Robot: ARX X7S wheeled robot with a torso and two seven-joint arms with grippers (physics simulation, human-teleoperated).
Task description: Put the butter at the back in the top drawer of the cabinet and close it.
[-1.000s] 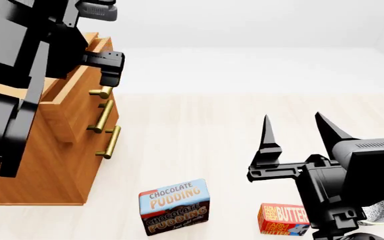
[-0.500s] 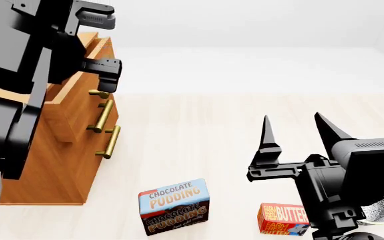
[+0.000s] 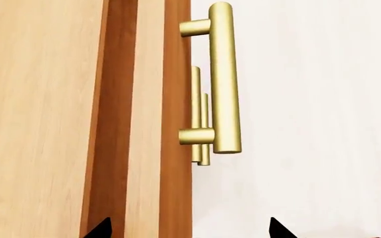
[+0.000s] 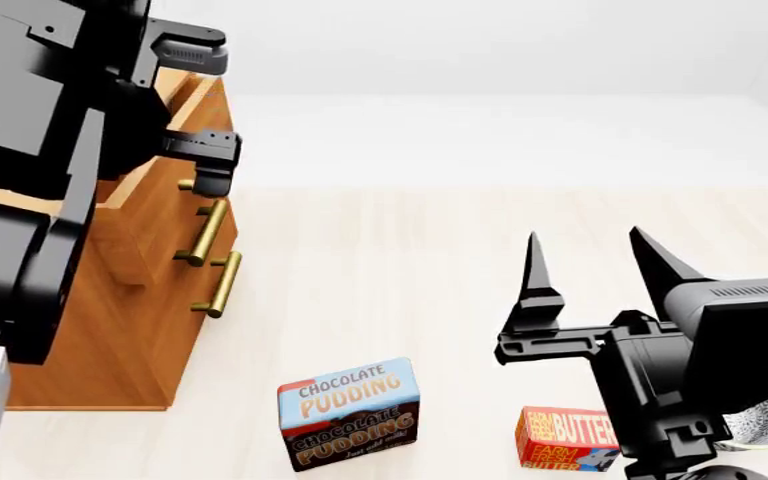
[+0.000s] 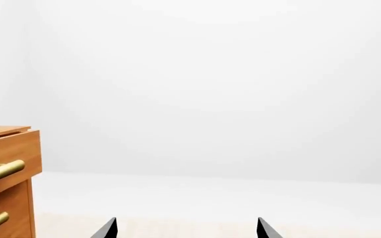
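My left hand (image 4: 197,105) gapes empty astride the top drawer (image 4: 157,185) front; my right hand (image 4: 595,275) too. Pushing now shuts out the butter (image 4: 568,438).

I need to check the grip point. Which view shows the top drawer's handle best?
The left wrist view: the top drawer's handle fills it, full length with both posts. In the head view the left hand mostly hides it. The right wrist view catches only one end at the frame edge.
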